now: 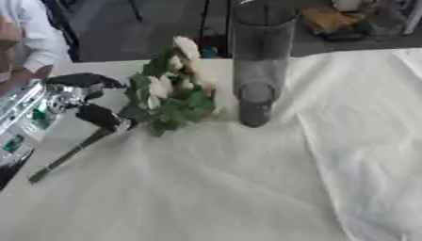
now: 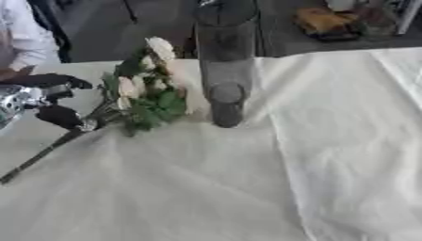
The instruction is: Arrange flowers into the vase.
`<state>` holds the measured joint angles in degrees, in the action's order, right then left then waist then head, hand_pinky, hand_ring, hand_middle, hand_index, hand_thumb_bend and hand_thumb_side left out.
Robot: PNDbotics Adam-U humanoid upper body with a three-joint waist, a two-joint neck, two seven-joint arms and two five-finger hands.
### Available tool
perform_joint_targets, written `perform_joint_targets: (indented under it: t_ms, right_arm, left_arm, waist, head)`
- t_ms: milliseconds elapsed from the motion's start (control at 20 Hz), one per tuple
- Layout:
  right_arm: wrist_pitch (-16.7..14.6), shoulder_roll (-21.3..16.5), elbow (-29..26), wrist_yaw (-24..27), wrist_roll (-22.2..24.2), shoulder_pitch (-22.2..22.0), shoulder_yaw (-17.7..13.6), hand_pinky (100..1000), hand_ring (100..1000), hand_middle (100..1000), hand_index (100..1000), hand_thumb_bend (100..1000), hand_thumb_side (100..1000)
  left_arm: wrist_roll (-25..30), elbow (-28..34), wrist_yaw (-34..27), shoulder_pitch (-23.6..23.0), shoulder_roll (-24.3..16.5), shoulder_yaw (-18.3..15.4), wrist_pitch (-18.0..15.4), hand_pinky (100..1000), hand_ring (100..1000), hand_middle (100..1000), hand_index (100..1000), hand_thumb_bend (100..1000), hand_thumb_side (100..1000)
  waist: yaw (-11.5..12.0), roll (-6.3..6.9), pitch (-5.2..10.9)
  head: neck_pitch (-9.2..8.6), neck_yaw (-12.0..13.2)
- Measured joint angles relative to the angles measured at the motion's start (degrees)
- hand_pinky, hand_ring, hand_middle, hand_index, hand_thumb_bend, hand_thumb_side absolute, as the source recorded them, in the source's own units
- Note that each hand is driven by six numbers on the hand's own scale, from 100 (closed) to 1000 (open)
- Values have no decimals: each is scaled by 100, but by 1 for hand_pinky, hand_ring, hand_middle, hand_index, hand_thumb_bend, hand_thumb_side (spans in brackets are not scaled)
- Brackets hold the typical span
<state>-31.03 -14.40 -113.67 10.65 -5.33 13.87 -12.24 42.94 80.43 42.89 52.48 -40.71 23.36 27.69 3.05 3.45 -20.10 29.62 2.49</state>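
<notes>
Both views soft, blurred throughout; even diffuse light, bright white tablecloth (image 1: pixel 247 188), faint shadows, background dimmer.

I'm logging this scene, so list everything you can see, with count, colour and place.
flower bunch: one, cream blooms, green leaves, dark stem, lying left of the vase
vase: one, grey translucent, upright, centre back
tablecloth: one, cream, covering the table
clutter: brownish, indistinct, far right beyond the table
left hand: one, black and silver, left edge, fingers spread at the stem
right hand: not in view
</notes>
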Motion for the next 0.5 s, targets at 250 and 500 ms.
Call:
perform_joint_targets:
  t_ms: [250, 500]
  right_arm:
    - [3, 2, 0, 0, 6, 20, 17, 844, 856, 646, 921, 100, 1000]
    - [0, 4, 0, 0, 11, 22, 27, 845, 856, 645, 921, 100, 1000]
  left_arm:
    - [5, -176, 16, 0, 82, -9, -14, 789, 895, 952, 1000, 400, 584]
    - [-50, -406, 76, 0, 159, -73, -10, 788, 895, 944, 1000, 363, 561]
  waist:
    - [-31, 14, -17]
    - [-84, 18, -52]
  head:
    - [-29, 33]
    - [-57, 67]
